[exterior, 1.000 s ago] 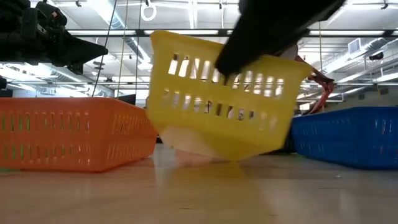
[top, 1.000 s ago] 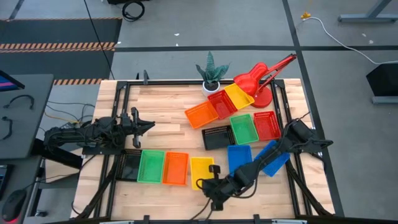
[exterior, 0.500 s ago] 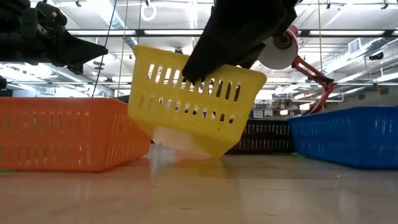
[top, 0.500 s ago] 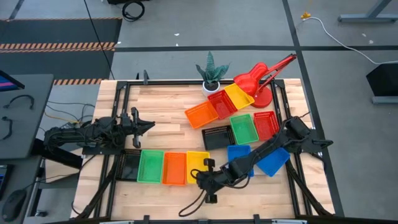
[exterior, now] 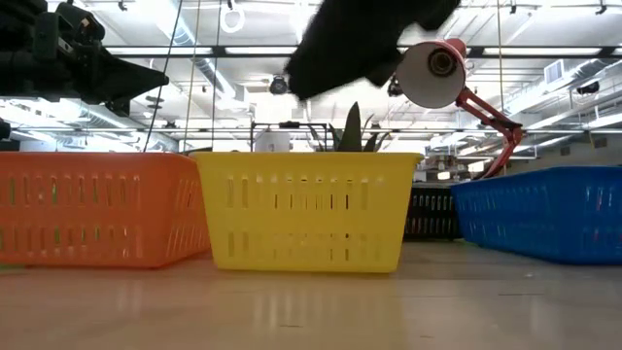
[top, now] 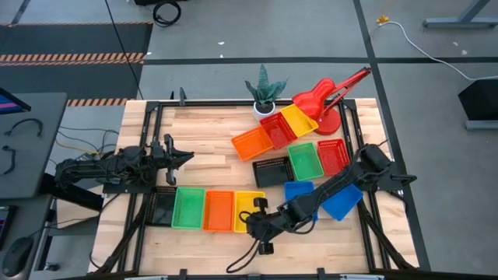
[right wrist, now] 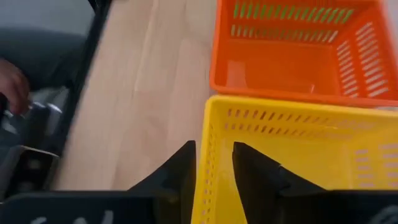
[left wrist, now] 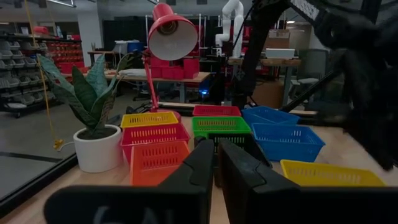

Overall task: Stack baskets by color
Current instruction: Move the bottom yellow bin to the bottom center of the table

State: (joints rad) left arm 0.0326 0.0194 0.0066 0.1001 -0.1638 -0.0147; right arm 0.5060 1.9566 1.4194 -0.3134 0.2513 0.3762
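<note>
Four baskets stand in a row near the table's front edge: black point(top: 159, 207), green point(top: 189, 208), orange point(top: 219, 210) and yellow point(top: 247, 204). The yellow basket point(exterior: 306, 209) rests flat on its bottom, close beside the orange one point(exterior: 97, 209). My right gripper point(right wrist: 213, 163) is open over the yellow basket's near wall point(right wrist: 207, 134), with one finger inside it and one outside. I see no touch between them. From above, that gripper point(top: 254, 222) is at the basket's near end. My left gripper point(left wrist: 216, 155) hangs shut and empty at the table's left point(top: 187, 158).
More baskets lie at the back right: orange point(top: 251, 144), red point(top: 278, 128), yellow point(top: 299, 119), green point(top: 305, 161), red point(top: 333, 155), black point(top: 272, 171) and two blue point(top: 299, 193) point(top: 344, 201). A red lamp point(top: 327, 97) and a potted plant point(top: 266, 92) stand at the far edge.
My right gripper has carried the yellow basket toward the table's left, up to the orange basket. The basket hung tilted and lifted a second ago. It now stands level on the table, and the gripper has risen above its rim.
</note>
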